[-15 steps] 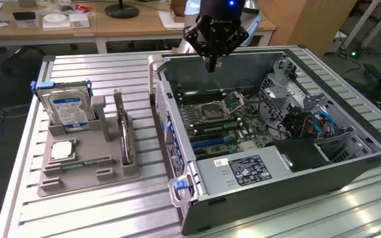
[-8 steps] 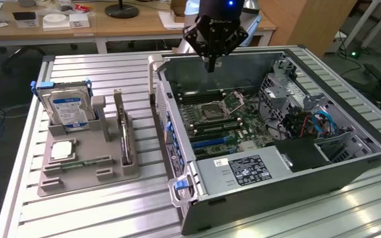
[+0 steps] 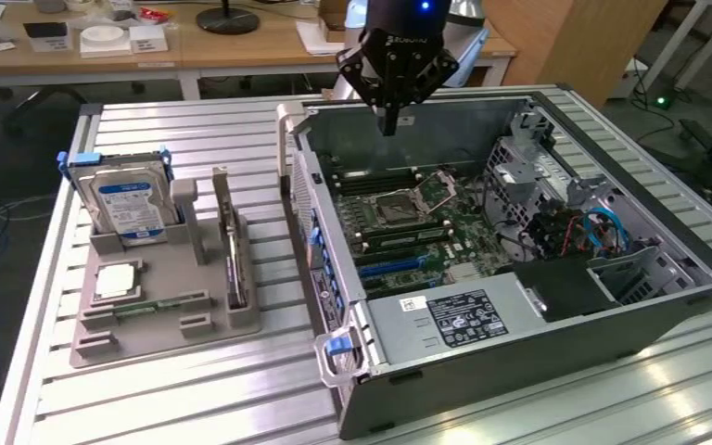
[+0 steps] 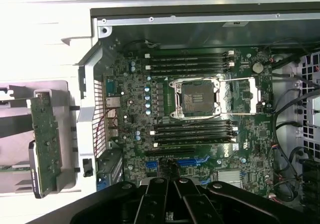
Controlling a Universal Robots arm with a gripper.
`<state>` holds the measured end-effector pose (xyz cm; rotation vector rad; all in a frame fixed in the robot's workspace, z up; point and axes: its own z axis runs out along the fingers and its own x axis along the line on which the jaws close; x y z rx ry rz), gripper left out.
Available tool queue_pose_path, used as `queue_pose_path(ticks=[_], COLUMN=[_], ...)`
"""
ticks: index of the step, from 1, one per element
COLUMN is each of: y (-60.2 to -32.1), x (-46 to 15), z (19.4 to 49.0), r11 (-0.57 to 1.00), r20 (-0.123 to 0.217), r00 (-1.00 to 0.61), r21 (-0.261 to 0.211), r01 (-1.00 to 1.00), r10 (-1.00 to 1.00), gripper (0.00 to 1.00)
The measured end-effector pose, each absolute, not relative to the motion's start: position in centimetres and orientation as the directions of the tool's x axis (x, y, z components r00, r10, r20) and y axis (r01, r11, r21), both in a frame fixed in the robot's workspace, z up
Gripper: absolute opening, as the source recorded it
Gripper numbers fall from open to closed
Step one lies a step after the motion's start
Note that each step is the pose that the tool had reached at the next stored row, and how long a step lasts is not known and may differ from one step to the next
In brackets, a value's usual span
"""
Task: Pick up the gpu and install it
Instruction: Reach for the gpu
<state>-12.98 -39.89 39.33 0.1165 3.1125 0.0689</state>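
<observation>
Ribbed aluminium table (image 3: 183,389): bears all items.
Open grey metal computer case (image 3: 653,315): green motherboard (image 3: 418,232) exposed.
Grey plastic holder tray (image 3: 158,334): beside the case, on the exterior view's left.
Black gripper (image 3: 391,125): over the case's far end, fingers pressed together, holding nothing.
Gpu (image 3: 235,269): thin, long dark card with a pale end piece. It stands on edge in a tray slot outside the case, well apart from the gripper and lower, towards the exterior view's left.
</observation>
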Motion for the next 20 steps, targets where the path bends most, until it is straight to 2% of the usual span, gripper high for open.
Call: queue_pose_path(ticks=[20], y=[-39.9], x=[-14.5], z=[39.3], r11=[0.996], r20=[-0.024], r00=[-0.997], r21=[0.045], r01=[0.074], r10=[0.075], gripper=[0.10])
